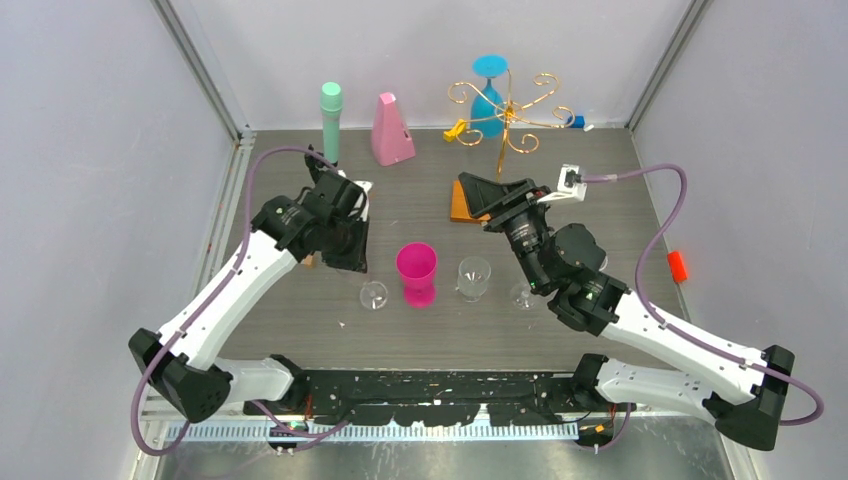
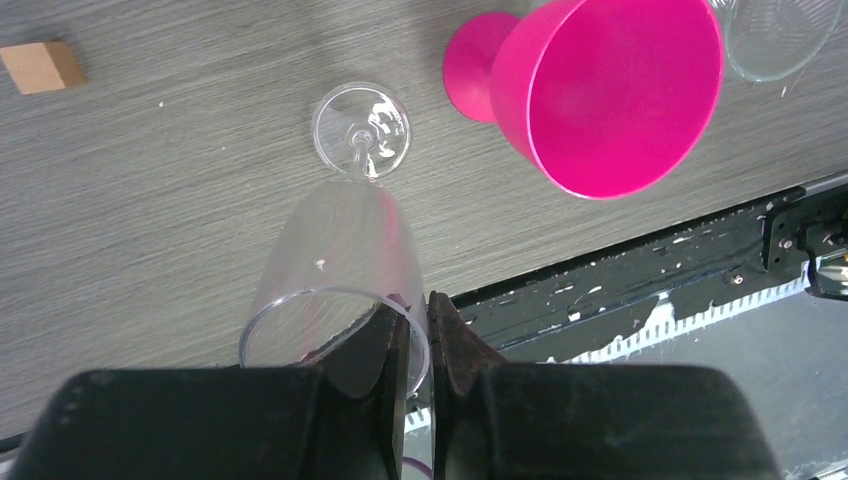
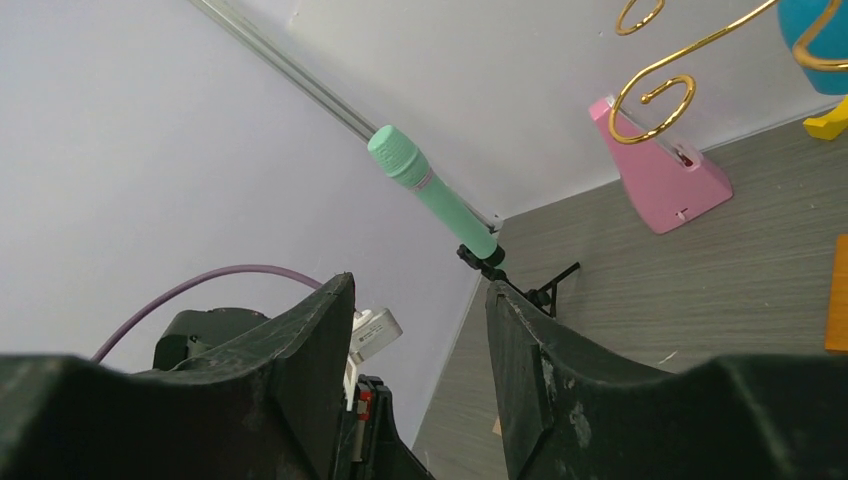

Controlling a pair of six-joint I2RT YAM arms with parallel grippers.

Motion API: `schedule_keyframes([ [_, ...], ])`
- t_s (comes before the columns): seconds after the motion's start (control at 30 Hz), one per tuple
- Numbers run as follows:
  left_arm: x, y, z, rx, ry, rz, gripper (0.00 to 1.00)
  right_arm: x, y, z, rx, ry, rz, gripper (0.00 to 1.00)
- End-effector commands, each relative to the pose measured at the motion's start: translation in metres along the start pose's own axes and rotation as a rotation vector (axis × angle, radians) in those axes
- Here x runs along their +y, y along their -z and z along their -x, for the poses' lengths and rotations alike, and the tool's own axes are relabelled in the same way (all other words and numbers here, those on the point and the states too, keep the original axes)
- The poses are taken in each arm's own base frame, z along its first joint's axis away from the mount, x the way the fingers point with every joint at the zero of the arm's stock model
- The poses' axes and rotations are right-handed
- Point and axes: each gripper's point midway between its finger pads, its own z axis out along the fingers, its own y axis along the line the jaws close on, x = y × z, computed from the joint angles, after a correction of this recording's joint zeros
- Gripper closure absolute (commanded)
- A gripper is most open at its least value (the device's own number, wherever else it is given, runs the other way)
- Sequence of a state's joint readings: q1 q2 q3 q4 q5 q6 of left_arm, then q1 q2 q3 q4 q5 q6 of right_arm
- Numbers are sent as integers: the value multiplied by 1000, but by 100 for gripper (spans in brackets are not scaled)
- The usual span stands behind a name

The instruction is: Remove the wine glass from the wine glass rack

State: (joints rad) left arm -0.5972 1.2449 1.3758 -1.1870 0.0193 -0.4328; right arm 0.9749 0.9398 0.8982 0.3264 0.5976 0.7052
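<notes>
The gold wire wine glass rack stands at the back on an orange-brown base. A blue wine glass hangs upside down from it. The rack's spiral arm and the blue glass show in the right wrist view. My right gripper is open and empty over the base, its jaws facing the back left. My left gripper is shut on the rim of a clear wine glass, whose foot rests on the table.
A pink goblet and two clear glasses stand in front. A green microphone on a black tripod, a pink wedge and a yellow piece are at the back. A red object lies right, a wooden block left.
</notes>
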Motion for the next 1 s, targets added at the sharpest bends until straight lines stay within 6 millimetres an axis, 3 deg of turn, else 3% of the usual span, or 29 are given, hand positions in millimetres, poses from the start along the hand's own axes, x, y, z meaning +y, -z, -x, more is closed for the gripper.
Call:
schedule_keyframes([
  [0.0, -7, 1, 9, -25, -39, -9, 100, 1, 6, 16, -54, -23, -5, 44],
  [0.23, -5, -12, 11, 7, -81, 53, 98, -7, 10, 17, -61, -26, -22, 44],
  [0.47, -5, -1, 22, -29, -105, 95, 74, -14, 12, 16, -65, -42, -45, 42],
  [0.7, -11, 34, 39, -132, -147, 47, 55, -10, 13, 23, -70, -33, -44, 40],
  [0.97, -19, 93, 78, -478, -208, -37, 32, -3, 8, 27, -25, 54, -84, 35],
])
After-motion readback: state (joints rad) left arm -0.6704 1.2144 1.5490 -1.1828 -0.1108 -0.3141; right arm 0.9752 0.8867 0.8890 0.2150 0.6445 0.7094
